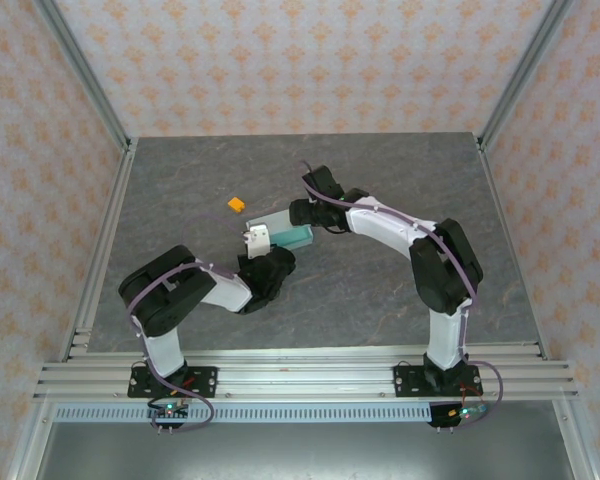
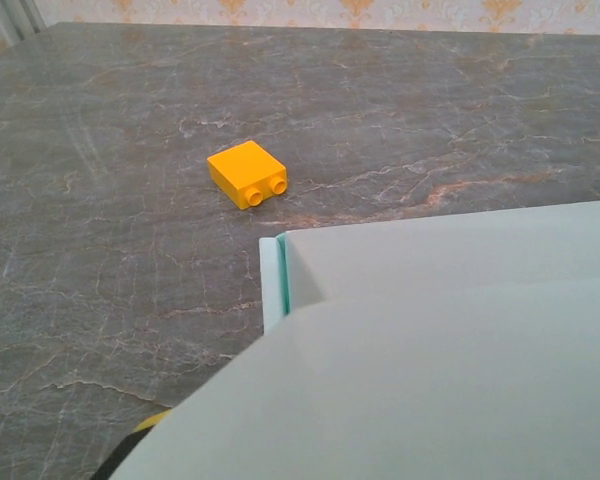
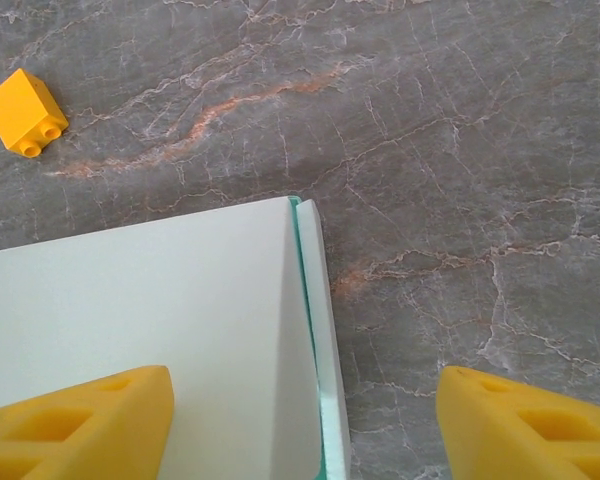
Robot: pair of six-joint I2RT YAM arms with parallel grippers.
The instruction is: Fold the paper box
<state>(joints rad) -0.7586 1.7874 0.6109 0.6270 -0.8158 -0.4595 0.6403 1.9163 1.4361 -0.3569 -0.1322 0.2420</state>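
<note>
The paper box (image 1: 294, 238) is pale mint-green card with a teal inner edge, lying mid-table between the two arms. In the left wrist view a flap of the box (image 2: 430, 350) lies right over the lens and hides my left jaws; a yellow sliver (image 2: 152, 420) peeks out under it. From above, my left gripper (image 1: 257, 241) sits at the box's left end. My right gripper (image 3: 305, 400) is open, with one yellow finger (image 3: 90, 425) over the card (image 3: 160, 310) and the other (image 3: 525, 425) over bare table, straddling the box's folded right edge. It meets the box from the far side (image 1: 302, 213).
A small orange block (image 1: 237, 206) lies on the grey marble table (image 1: 380, 300), just beyond the box to the left; it shows ahead in the left wrist view (image 2: 247, 174) and top left in the right wrist view (image 3: 25, 113). Patterned walls and metal rails bound the table.
</note>
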